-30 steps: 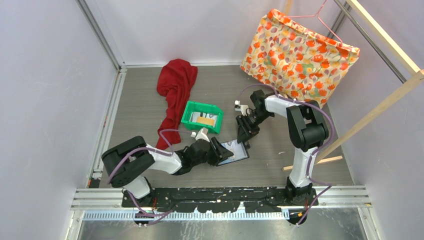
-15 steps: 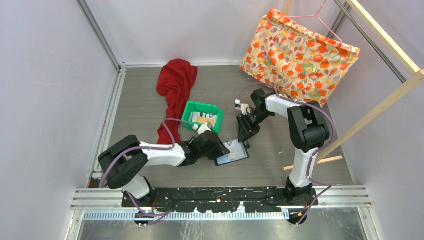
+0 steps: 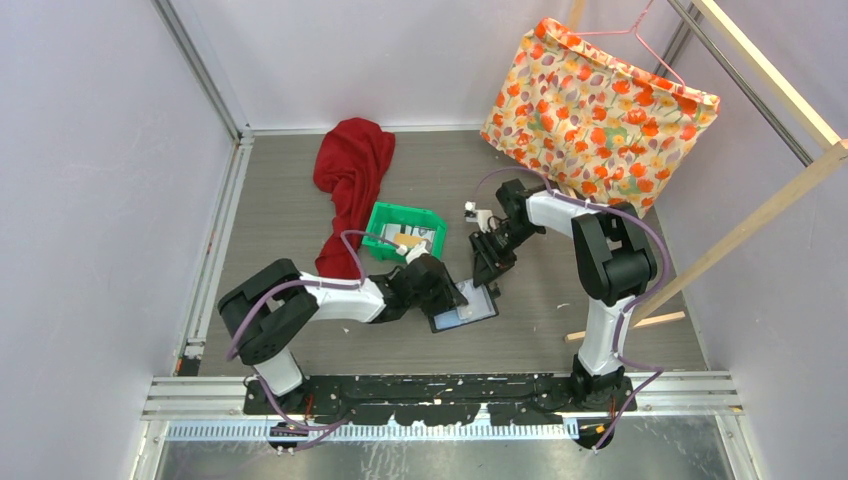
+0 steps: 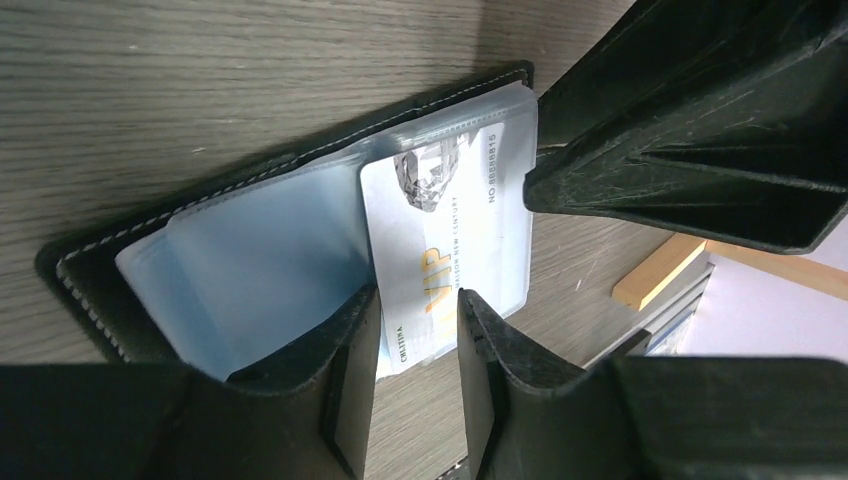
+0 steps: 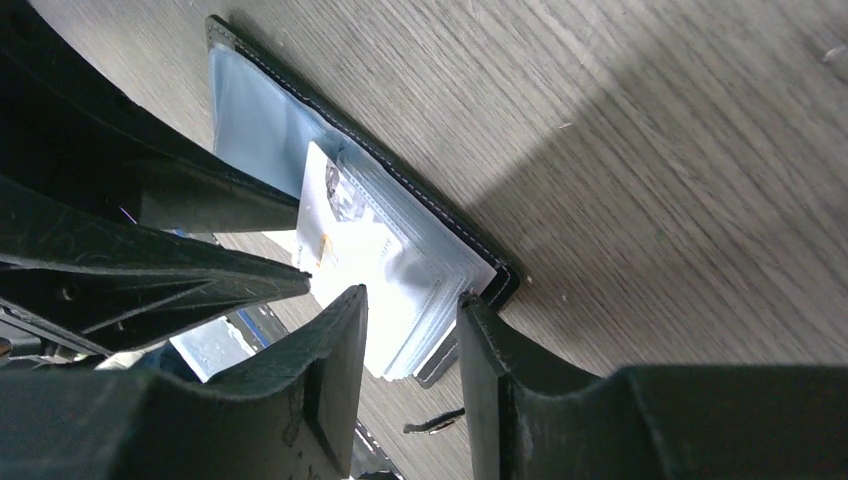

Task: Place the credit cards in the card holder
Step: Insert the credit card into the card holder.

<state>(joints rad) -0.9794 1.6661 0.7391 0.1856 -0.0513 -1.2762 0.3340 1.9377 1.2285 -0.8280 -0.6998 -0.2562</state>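
1. Looking across the counter (image 3: 290, 200), I'd judge the step in hand to be seating one card in a pocket. Both arms meet near the middle of its near edge.
2. The green bin (image 3: 400, 209) sits mid-counter with more credit cards (image 3: 408, 241) inside, an orange one uppermost, so the job looks far from finished.
3. The card holder (image 4: 75, 300) lies open and flat just beside the bin, toward the counter's near edge. Its clear sleeves (image 4: 260, 250) face up.
4. The left hand (image 4: 415, 305) has its fingers part-way apart over the card's outer end, clamped on nothing I can make out.
5. The right hand (image 5: 405, 310) also has its fingers apart, straddling the opposite end of the sleeves. Whether it presses on them I cannot tell.
6. The white card (image 4: 450, 230), marked VIP, lies along the sleeves with one long side poking out of its pocket.
7. The next move, I'd say, calls for sliding that card sideways deeper. It should stay flat so no corner snags, and the holder needs steadying at the far end.
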